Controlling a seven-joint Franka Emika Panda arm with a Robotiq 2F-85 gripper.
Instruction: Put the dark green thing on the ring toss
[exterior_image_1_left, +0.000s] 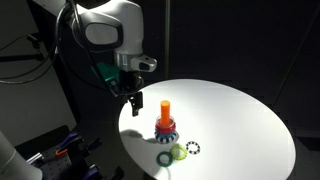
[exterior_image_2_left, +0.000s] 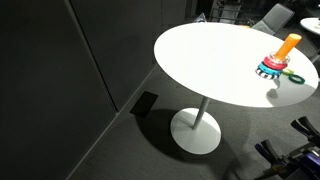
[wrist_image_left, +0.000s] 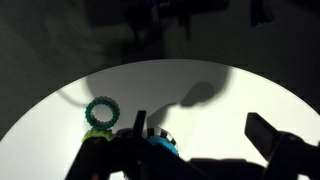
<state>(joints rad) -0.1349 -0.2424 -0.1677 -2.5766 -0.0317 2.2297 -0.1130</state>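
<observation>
The ring toss, an orange peg (exterior_image_1_left: 165, 106) with red and blue-white rings at its foot, stands on the round white table (exterior_image_1_left: 235, 120); it also shows in an exterior view (exterior_image_2_left: 288, 45). The dark green ring (exterior_image_1_left: 164, 158) lies flat near the table's front edge, beside a yellow-green ring (exterior_image_1_left: 178, 152). In the wrist view the dark green ring (wrist_image_left: 101, 112) lies at the left, and the blue-white foot ring (wrist_image_left: 160, 140) sits by the left finger. My gripper (exterior_image_1_left: 133, 99) hangs over the table beside the peg, open and empty; its fingers (wrist_image_left: 205, 140) are dark.
A black-and-white speckled ring (exterior_image_1_left: 193, 149) lies next to the yellow-green one. The table stands on one white pedestal (exterior_image_2_left: 197, 128) in a dark room. A green ring (exterior_image_2_left: 293, 77) lies near the peg's foot at the table's edge.
</observation>
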